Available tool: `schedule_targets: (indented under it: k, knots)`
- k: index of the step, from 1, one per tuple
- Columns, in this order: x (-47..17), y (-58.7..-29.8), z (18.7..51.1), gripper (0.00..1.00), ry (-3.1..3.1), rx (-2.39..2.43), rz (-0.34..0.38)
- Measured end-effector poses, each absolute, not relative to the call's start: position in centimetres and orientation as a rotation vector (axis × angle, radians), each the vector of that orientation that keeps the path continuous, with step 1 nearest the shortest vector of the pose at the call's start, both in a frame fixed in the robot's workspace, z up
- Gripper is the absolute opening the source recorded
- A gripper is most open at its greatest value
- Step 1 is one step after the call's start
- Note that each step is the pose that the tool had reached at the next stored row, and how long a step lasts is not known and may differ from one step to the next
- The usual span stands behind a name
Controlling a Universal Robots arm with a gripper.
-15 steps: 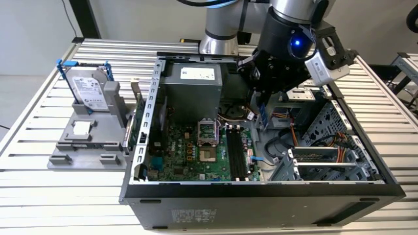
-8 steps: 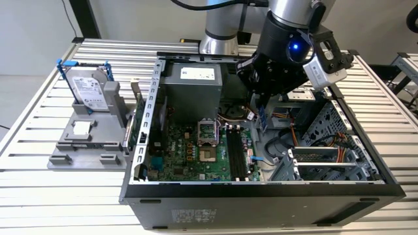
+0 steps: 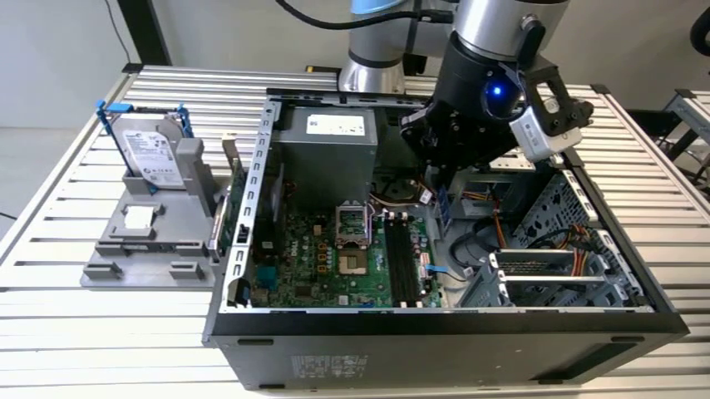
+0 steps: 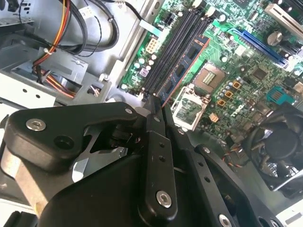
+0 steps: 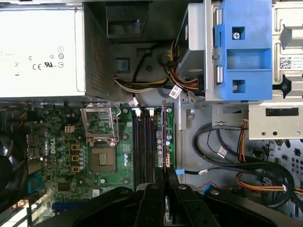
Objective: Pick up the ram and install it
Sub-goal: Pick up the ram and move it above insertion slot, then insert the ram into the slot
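The hand (image 4: 155,103) is pinched narrow on the middle of the ram (image 4: 183,67), holding it on edge, lengthwise along the black slots (image 5: 142,142) of the motherboard (image 5: 66,156). Whether the ram touches a slot cannot be told. The open case (image 3: 444,337) stands on the tabletop (image 3: 111,332).

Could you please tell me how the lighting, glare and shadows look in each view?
In the exterior view, a blue light glows on the arm and the case interior beneath it looks dimmer; in the first wrist view, the pale power supply is the brightest area, the ram evenly lit; in the second wrist view, the black pincer reads dark against the lit motherboard.
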State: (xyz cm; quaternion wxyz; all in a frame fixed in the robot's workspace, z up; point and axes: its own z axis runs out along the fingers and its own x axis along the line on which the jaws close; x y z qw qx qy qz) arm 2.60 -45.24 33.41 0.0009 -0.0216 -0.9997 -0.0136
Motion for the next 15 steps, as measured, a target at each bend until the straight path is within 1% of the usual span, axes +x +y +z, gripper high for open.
schedule_targets:
  k: [15]
  knots:
    - [2.6,-45.2,30.9,0.00,-3.139,-0.078,-0.036]
